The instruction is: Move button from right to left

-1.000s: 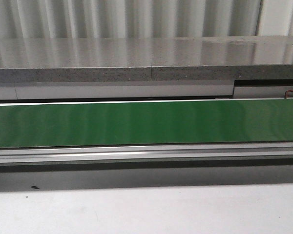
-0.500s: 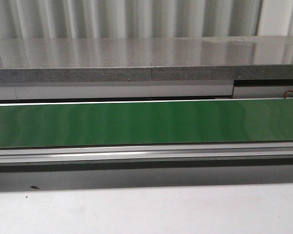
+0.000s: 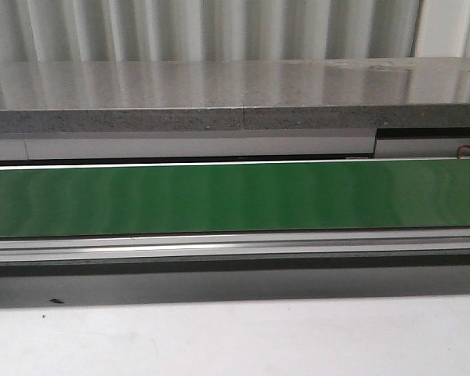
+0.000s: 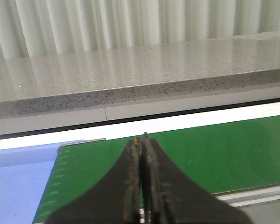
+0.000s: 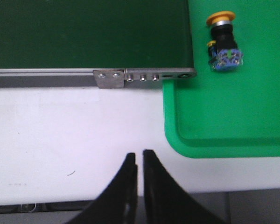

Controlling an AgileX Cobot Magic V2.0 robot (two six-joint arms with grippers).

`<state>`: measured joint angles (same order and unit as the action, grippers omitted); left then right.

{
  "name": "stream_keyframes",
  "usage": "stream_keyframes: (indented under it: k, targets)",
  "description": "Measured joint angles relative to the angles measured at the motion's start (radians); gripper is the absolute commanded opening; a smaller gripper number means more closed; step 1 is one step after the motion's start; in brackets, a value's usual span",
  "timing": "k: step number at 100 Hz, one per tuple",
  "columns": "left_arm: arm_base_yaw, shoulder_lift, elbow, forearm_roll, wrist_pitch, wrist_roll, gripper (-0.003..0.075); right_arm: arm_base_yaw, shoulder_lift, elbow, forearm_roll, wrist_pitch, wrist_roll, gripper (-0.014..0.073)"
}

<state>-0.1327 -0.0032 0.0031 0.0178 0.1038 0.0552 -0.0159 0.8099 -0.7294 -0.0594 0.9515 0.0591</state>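
Observation:
The button (image 5: 223,42), with a yellow-orange cap and a blue and grey body, lies on its side in a green tray (image 5: 224,121) in the right wrist view. My right gripper (image 5: 140,155) hovers over the white table some way from the tray's corner, its jaws shut with only a thin slit and nothing held. In the left wrist view my left gripper (image 4: 142,139) is shut and empty above the end of the green conveyor belt (image 4: 233,149). The front view shows neither gripper and no button.
A blue tray (image 4: 18,182) sits past the belt's end in the left wrist view. The belt's metal end bracket (image 5: 144,77) lies beside the green tray. A grey stone shelf (image 3: 235,98) runs behind the belt (image 3: 235,196); white tabletop (image 3: 235,337) lies in front.

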Motion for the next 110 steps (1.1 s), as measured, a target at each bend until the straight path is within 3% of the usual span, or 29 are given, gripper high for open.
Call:
stream_keyframes:
  k: [13, 20, 51, 89, 110]
  targets:
    - [0.000, 0.000, 0.000, 0.000, 0.000, 0.000, -0.0020, 0.000, 0.076, -0.014, 0.006, 0.012, 0.000, 0.0558]
    - [0.000, 0.000, 0.000, 0.000, 0.000, 0.000, -0.0020, 0.000, 0.106, -0.026, 0.008, 0.014, 0.000, 0.0649]
    - [0.000, 0.000, 0.000, 0.000, 0.000, 0.000, -0.0020, -0.023, 0.192, -0.116, 0.017, 0.014, 0.000, 0.0653]
    - [0.000, 0.000, 0.000, 0.000, 0.000, 0.000, -0.0020, -0.335, 0.434, -0.265, 0.007, -0.032, 0.000, 0.0653]
    - [0.000, 0.000, 0.000, 0.000, 0.000, 0.000, -0.0020, -0.412, 0.626, -0.358, 0.017, -0.047, 0.000, 0.0653]
